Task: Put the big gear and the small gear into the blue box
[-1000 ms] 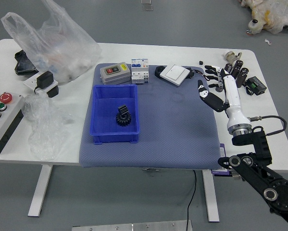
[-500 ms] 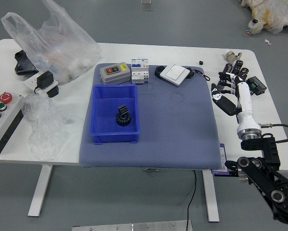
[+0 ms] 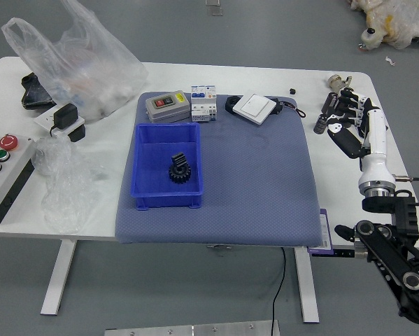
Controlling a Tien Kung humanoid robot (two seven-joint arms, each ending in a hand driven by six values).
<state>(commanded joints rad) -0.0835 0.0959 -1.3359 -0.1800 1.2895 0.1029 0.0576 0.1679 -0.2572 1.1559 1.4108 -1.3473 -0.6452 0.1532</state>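
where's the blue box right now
In the head view, the blue box sits on the left part of the grey-blue mat, just nearer than the grey case with the yellow label.

Bright, even light, soft shadows, mostly sharp detail.

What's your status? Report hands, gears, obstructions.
Right hand open, at table's right; left hand out of view. Big gear, small gear in blue box. Nothing over box.

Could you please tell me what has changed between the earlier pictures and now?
The right hand has moved toward the picture's right, farther from the blue mat; I see nothing taken hold of or let go. The blue box, the gears in it and the white device stayed put.
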